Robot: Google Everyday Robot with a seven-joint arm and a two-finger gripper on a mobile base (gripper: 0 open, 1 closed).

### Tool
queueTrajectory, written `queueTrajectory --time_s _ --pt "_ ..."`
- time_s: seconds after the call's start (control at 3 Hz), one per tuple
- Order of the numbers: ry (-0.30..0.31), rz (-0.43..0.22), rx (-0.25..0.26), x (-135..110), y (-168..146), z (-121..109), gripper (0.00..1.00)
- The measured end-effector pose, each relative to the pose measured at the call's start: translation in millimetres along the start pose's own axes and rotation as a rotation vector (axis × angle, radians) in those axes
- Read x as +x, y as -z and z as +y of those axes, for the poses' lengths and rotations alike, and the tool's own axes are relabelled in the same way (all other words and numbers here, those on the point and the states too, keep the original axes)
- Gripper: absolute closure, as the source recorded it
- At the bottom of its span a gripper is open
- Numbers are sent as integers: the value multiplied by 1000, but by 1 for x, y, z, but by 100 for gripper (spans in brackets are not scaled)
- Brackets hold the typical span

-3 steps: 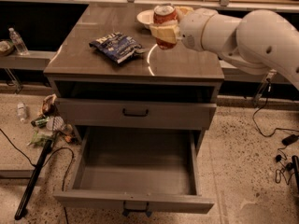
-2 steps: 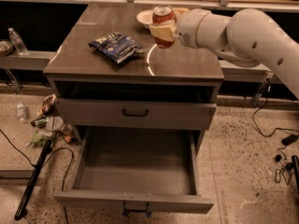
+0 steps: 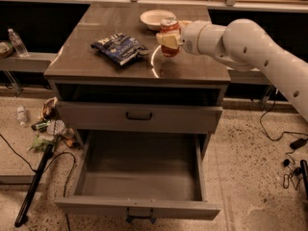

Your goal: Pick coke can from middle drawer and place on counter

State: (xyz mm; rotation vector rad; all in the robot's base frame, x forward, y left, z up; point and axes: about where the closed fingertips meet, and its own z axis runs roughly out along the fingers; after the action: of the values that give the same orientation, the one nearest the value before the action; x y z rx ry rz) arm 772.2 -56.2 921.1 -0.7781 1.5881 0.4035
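Note:
The red coke can [image 3: 169, 27] with its silver top is upright in my gripper [image 3: 168, 40], which is opening around it from the right. The can is over the right part of the counter [image 3: 101, 66], its base at or just above the glossy top. My white arm [image 3: 240, 42] reaches in from the right. The middle drawer [image 3: 139, 177] is pulled out below, its tray bare.
A blue snack bag [image 3: 119, 47] lies on the counter left of the can. A pale bowl [image 3: 155, 18] sits at the back, just behind the can. A shut drawer front [image 3: 138, 117] is above the open one. A water bottle [image 3: 17, 42] and litter [image 3: 48, 126] are at the left.
The gripper with the can has dropped slightly toward the counter top and begun to open; the arm has shifted a little. Nothing else has moved.

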Motion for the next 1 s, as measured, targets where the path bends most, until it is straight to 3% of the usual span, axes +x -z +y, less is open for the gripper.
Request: queueTrajectory --time_s 0.67,1.0 --pt "-39 31 13 25 -16 -10 15" --pt "-53 28 35 24 -4 -7 0"
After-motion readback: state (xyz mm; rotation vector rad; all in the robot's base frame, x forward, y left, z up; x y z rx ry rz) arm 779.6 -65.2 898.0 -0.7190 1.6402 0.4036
